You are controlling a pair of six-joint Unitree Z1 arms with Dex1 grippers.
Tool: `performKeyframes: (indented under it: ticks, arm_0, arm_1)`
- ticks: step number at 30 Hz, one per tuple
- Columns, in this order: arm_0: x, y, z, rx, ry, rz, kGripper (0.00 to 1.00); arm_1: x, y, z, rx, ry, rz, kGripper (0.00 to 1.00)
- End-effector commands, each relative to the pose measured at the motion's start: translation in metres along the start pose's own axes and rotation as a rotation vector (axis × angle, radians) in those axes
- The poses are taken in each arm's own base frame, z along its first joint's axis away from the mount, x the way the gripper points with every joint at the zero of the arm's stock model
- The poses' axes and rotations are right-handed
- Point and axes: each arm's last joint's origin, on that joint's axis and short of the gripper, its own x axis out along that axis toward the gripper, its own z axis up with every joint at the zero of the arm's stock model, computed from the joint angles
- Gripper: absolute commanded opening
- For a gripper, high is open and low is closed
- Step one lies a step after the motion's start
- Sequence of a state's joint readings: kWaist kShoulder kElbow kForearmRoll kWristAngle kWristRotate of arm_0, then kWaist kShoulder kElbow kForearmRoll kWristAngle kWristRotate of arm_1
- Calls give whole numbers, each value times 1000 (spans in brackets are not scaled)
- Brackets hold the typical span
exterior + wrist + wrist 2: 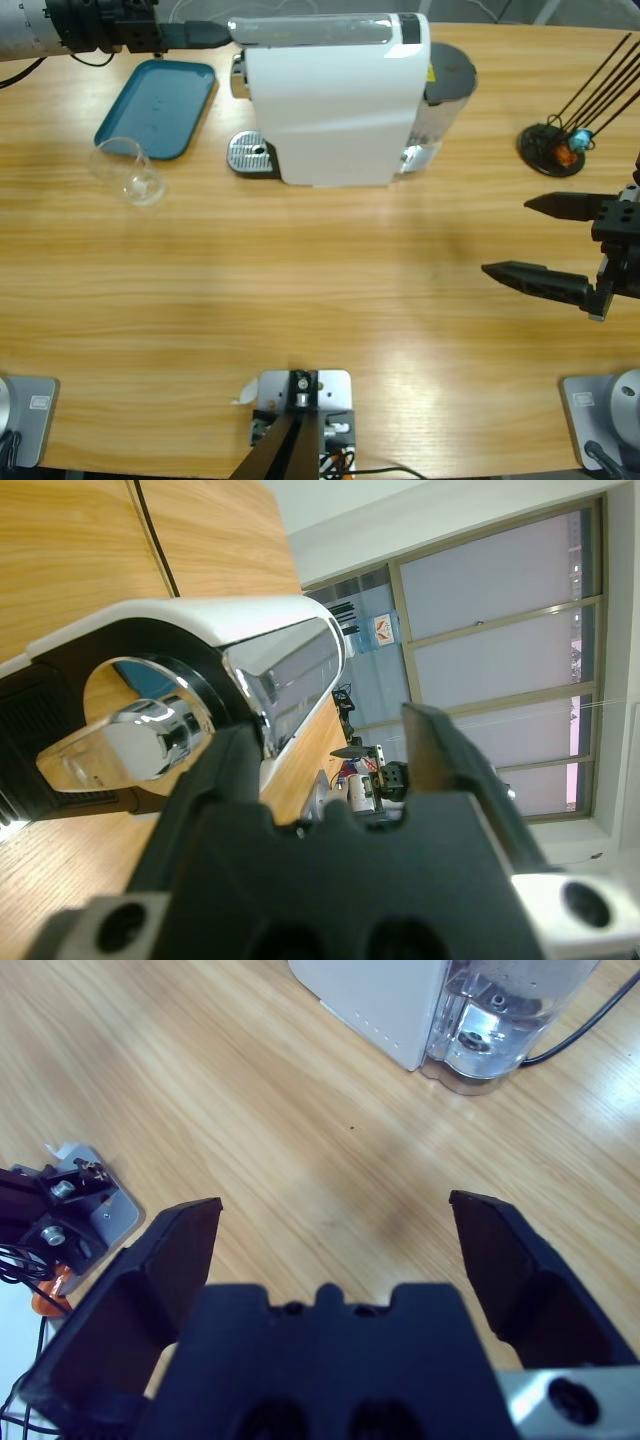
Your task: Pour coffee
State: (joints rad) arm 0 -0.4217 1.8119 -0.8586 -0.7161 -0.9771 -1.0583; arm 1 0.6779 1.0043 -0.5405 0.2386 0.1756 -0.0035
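Glass first: a small clear glass tumbler [132,172] stands upright at the left of the frame, just below the teal oval tray [155,105], and I see no coffee in it or anywhere else yet. It reads as light, slick and breakable, so I'd take it round the wall near mid-height with gentle pressure. The white coffee machine with its chrome lever [330,95] stands at upper centre on the wooden tabletop [300,280], its metal drip grate [250,155] bare. The left gripper [190,36] sits at the upper left, jaws parted either side of that chrome lever [140,730]. The right gripper [540,240] hovers at the right edge, spread wide, holding nothing.
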Motion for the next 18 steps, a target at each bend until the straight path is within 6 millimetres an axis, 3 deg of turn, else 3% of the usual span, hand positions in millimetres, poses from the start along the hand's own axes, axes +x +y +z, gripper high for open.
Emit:
performKeyframes:
  ticks: [1,11,18]
  arm_0:
    - [6,21,-1,-37,20,11,0]
    - [7,12,-1,31,20,-33,0]
    - [-1,-13,-4,67,1,-63,0]
  arm_1:
    - [-1,2,-6,-17,0,11,1000]
    - [-2,2,-6,-18,-3,13,1000]
    - [-2,2,-7,-18,-4,15,1000]
